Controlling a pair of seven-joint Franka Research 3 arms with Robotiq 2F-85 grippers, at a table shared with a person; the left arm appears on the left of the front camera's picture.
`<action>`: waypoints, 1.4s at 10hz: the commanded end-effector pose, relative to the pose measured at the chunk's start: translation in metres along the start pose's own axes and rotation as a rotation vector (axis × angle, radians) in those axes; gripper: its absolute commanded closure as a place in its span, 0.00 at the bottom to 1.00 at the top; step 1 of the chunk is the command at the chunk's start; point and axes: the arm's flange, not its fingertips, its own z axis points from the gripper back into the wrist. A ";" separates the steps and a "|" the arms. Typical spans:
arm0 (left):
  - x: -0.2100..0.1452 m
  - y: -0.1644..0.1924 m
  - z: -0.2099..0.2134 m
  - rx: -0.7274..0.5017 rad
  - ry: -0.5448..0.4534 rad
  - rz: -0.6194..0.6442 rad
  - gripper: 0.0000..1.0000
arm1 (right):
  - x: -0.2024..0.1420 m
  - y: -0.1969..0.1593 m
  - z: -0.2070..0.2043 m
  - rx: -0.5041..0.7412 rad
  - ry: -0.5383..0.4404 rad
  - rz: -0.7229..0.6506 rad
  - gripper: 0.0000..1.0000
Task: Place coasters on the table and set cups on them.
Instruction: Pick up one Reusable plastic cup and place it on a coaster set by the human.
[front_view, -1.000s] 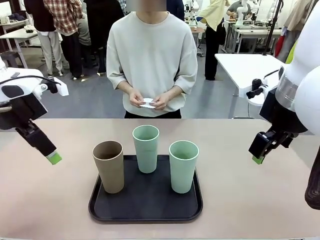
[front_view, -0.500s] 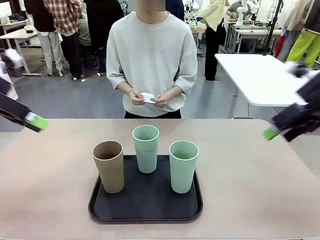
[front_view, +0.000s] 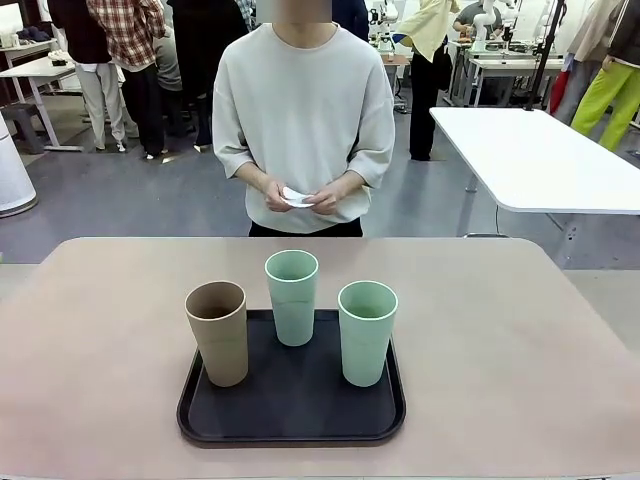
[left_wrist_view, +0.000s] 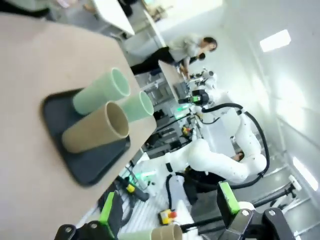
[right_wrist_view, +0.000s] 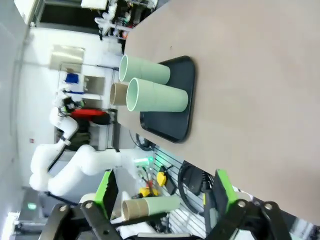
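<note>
Your left pincer and right pincer are spread wide, holding nothing. The cups stand on the black tray on the desk, and the coasters are in the person's hands. Wait until a coaster lies flat, then pinch one cup gently.

The tan cup stands upright at the left edge of a black tray, which lies near the front middle of the table. One mint cup stands at the tray's back centre and the other mint cup at its right. All are tall, tapered and handleless, and none touch. The table is beige with rounded corners. The coasters, thin and white, are held off the table in a person's hands beyond its far edge. Their number cannot be told.
</note>
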 end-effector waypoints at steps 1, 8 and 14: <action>-0.023 0.008 0.010 0.087 0.043 0.065 0.00 | -0.013 -0.028 -0.006 0.072 -0.015 -0.038 0.00; -0.032 -0.008 0.019 0.246 0.065 0.124 0.00 | -0.024 -0.024 0.009 0.037 0.000 0.005 0.00; -0.030 0.001 0.027 0.203 0.050 0.118 0.00 | -0.023 -0.035 0.014 0.018 -0.020 -0.071 0.00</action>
